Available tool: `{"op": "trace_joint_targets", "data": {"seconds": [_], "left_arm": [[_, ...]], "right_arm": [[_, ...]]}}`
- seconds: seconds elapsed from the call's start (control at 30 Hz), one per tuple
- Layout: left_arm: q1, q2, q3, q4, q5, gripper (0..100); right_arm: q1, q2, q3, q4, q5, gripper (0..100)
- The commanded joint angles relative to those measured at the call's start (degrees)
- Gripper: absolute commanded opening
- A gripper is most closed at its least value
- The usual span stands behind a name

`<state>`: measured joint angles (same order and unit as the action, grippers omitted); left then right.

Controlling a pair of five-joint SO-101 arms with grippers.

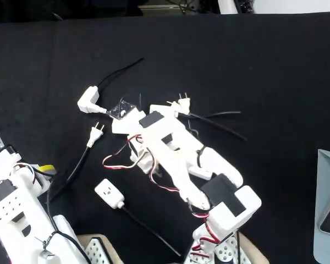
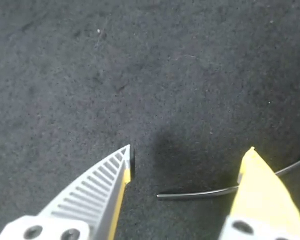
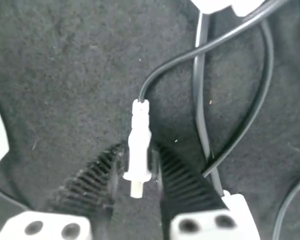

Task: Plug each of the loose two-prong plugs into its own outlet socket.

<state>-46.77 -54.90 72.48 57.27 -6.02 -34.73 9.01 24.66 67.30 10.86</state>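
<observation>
1. Right wrist view: the right pincer (image 3: 137, 150) is clamped on a small white two-prong plug (image 3: 140, 127), over the black cloth surface (image 3: 55, 75).
2. The left pincer (image 2: 190, 149) is apart, over a thin black cord (image 2: 200, 193).

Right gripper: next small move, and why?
Likely a small lift straight up. The right gripper is shut on a white plug low over the black cloth, its cable crossing others; the empty socket lies apart from it, so the plug needs clearance to travel.
</observation>
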Motion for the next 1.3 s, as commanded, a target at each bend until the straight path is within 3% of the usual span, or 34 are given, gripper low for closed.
{"op": "trace_joint_targets", "data": {"seconds": [0.0, 0.23, 0.43, 0.67, 0.97, 1.27], "left_arm": [[-0.31, -0.79, -0.48, -0.88, 0.26, 34], [0.04, -0.79, -0.66, -0.88, 0.53, 34], [8.04, -0.88, -1.89, -0.79, 0.79, 34], [14.20, -0.88, -9.80, -0.53, 11.25, 34], [27.82, -0.88, -16.13, -0.88, 21.80, 34], [41.89, -0.88, -20.53, -0.44, 25.85, 34]], "right_arm": [[-0.79, -0.92, -2.68, 0.00, -0.09, 1.3], [-0.97, -13.76, -2.42, 3.43, -0.44, 1.2], [-4.48, -30.90, 1.10, 2.90, -3.87, 1.2], [-8.62, -47.25, 13.93, -9.14, -9.14, 1.2], [-9.58, -66.68, 33.71, -27.78, -11.78, 1.2], [-11.87, -78.55, 42.68, -28.75, -11.78, 1.2]]}}
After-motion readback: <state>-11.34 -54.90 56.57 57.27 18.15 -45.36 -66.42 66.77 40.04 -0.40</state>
